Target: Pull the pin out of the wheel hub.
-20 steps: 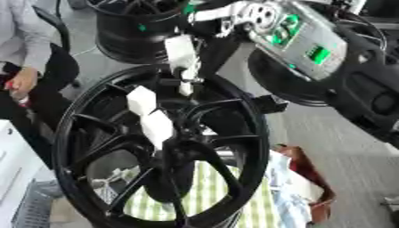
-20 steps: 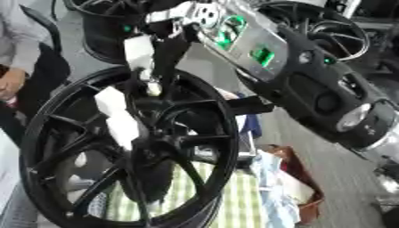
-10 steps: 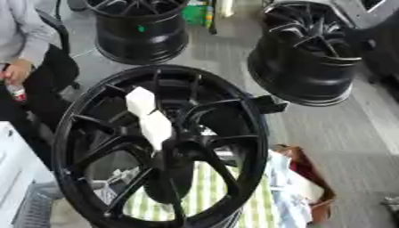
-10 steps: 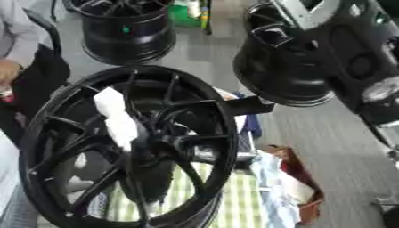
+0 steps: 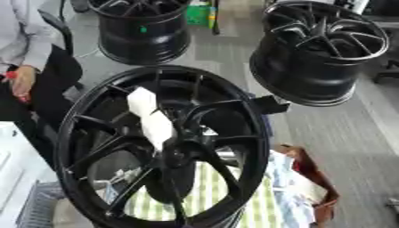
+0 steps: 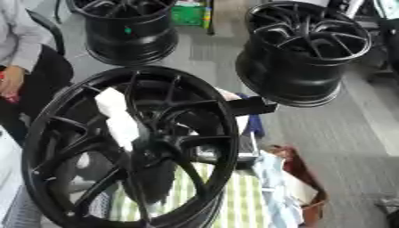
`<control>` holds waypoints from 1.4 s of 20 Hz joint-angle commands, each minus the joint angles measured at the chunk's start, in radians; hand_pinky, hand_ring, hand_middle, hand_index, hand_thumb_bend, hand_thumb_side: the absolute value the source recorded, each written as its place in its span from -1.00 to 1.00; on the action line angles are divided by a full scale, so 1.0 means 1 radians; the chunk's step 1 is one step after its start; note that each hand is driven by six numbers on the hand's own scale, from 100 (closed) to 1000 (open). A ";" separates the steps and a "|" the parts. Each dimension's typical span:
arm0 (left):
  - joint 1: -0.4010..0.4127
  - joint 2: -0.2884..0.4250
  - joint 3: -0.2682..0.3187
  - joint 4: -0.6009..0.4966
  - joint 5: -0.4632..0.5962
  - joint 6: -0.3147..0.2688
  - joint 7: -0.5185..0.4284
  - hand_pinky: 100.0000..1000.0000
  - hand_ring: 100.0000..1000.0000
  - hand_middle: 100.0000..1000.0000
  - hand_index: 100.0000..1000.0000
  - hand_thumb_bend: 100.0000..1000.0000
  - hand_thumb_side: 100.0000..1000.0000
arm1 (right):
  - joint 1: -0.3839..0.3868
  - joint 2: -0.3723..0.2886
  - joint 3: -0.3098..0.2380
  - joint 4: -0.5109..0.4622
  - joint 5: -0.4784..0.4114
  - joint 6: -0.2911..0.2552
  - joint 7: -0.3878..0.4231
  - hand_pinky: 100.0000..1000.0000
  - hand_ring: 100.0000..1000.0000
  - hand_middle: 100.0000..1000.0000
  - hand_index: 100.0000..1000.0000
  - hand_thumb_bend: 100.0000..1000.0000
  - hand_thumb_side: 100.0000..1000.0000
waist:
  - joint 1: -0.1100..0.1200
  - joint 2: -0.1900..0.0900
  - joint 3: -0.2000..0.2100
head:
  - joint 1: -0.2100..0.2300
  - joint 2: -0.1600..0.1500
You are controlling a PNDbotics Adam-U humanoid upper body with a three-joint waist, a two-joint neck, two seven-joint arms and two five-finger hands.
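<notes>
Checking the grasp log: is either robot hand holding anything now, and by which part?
Cannot be told: neither hand is in view. No hand touches the large black spoked wheel hub.

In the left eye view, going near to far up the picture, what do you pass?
Striped cloth → big black wheel with white pieces on its spokes → two more black wheels, one far left, one far right. No robot hand shows.

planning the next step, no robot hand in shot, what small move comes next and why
Probably bring one robot hand in above the front wheel hub, toward the white piece on its spokes near the centre. Neither hand shows, and that piece looks like the only thing to pull; whether it is the pin is unclear.
</notes>
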 commanded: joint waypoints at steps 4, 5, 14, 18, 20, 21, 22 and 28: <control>-0.007 0.027 0.014 -0.013 -0.002 -0.002 0.006 0.64 0.67 0.48 0.60 -0.20 -0.02 | -0.016 -0.060 -0.098 0.101 0.162 0.105 -0.127 0.41 0.41 -0.07 0.16 -1.00 -1.00 | 0.004 -0.014 -0.001 | 0.009 0.005; -0.007 0.027 0.015 -0.013 -0.002 -0.002 0.007 0.64 0.67 0.48 0.60 -0.20 -0.02 | -0.015 -0.062 -0.107 0.115 0.184 0.124 -0.139 0.40 0.42 -0.05 0.19 -1.00 -1.00 | 0.004 -0.014 -0.001 | 0.010 0.005; -0.007 0.029 0.014 -0.015 -0.005 -0.003 0.007 0.65 0.67 0.48 0.60 -0.20 -0.02 | -0.023 -0.049 -0.149 0.201 0.256 0.213 -0.124 0.54 0.71 0.60 0.73 -0.71 0.10 | 0.008 -0.015 -0.004 | 0.012 0.005; -0.008 0.028 0.013 -0.015 -0.005 -0.003 0.006 0.65 0.67 0.48 0.60 -0.20 -0.02 | -0.026 -0.047 -0.158 0.186 0.262 0.211 -0.122 0.52 0.68 0.56 0.70 -0.68 0.06 | 0.009 -0.015 -0.006 | 0.012 0.005; -0.008 0.028 0.012 -0.015 -0.005 -0.002 0.005 0.65 0.67 0.48 0.60 -0.20 -0.02 | -0.026 -0.044 -0.164 0.171 0.259 0.209 -0.137 0.50 0.66 0.54 0.69 -0.68 0.04 | 0.010 -0.015 -0.007 | 0.013 0.005; -0.008 0.028 0.012 -0.015 -0.004 -0.002 0.005 0.65 0.67 0.48 0.60 -0.20 -0.02 | -0.026 -0.043 -0.163 0.164 0.256 0.207 -0.144 0.50 0.64 0.51 0.67 -0.66 0.01 | 0.010 -0.015 -0.007 | 0.013 0.005; -0.008 0.028 0.012 -0.014 -0.004 -0.002 0.005 0.65 0.67 0.48 0.60 -0.20 -0.02 | -0.025 -0.041 -0.161 0.158 0.255 0.203 -0.150 0.49 0.64 0.50 0.67 -0.66 0.00 | 0.010 -0.015 -0.008 | 0.013 0.005; -0.009 0.028 0.010 -0.015 -0.004 -0.002 0.002 0.65 0.67 0.48 0.60 -0.20 -0.03 | -0.026 -0.023 -0.114 0.069 0.232 0.117 -0.122 0.47 0.58 0.39 0.61 -0.76 -0.10 | 0.011 -0.016 -0.008 | 0.010 0.005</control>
